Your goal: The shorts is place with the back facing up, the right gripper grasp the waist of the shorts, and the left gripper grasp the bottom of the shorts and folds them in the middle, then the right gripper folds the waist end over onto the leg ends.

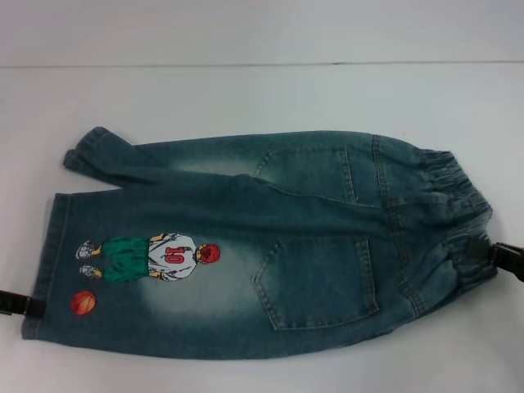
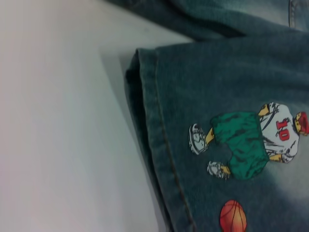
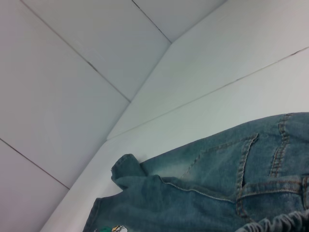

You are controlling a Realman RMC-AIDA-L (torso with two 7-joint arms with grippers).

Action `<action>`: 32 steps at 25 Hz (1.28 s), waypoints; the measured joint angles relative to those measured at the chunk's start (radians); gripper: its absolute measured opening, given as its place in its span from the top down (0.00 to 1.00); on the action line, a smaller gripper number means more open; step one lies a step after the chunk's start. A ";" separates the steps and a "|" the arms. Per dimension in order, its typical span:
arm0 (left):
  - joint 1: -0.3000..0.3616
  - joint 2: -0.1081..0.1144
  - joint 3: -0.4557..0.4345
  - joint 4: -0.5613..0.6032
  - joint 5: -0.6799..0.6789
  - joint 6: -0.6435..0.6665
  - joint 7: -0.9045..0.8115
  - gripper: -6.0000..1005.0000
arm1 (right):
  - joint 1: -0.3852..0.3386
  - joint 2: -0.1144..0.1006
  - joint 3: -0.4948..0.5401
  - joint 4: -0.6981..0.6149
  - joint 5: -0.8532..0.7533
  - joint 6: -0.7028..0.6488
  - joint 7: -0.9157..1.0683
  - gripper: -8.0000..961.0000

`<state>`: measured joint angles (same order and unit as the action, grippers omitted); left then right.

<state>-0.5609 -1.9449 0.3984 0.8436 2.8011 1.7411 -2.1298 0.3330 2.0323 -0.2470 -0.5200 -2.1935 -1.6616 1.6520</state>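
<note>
Two grippers are touching the shorts (image 1: 246,246) from opposite ends. At 3 o'clock the right gripper (image 1: 491,258) is reaching the waist (image 1: 446,213); it is closed. At 8 o'clock the left gripper (image 1: 29,307) is sitting at the leg ends (image 1: 45,270), its opening unclear. Lying flat on the white table (image 1: 246,98), the shorts are showing the back pockets (image 1: 319,282) and the number 10 player print (image 1: 151,255).
</note>
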 joint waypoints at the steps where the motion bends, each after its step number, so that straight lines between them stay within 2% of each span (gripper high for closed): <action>1: 0.000 0.000 0.002 -0.002 0.001 -0.002 0.000 0.28 | 0.000 0.000 0.000 0.000 0.000 0.000 0.000 0.94; 12: -0.001 -0.005 0.026 -0.047 0.010 -0.053 0.001 0.28 | 0.000 -0.005 -0.002 0.000 0.000 -0.005 0.008 0.94; 32: -0.022 -0.009 0.044 -0.082 0.024 -0.051 0.003 0.35 | -0.001 -0.008 -0.002 0.000 0.000 -0.007 0.009 0.94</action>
<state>-0.5830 -1.9540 0.4424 0.7615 2.8253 1.6905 -2.1267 0.3320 2.0247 -0.2486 -0.5200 -2.1935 -1.6688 1.6613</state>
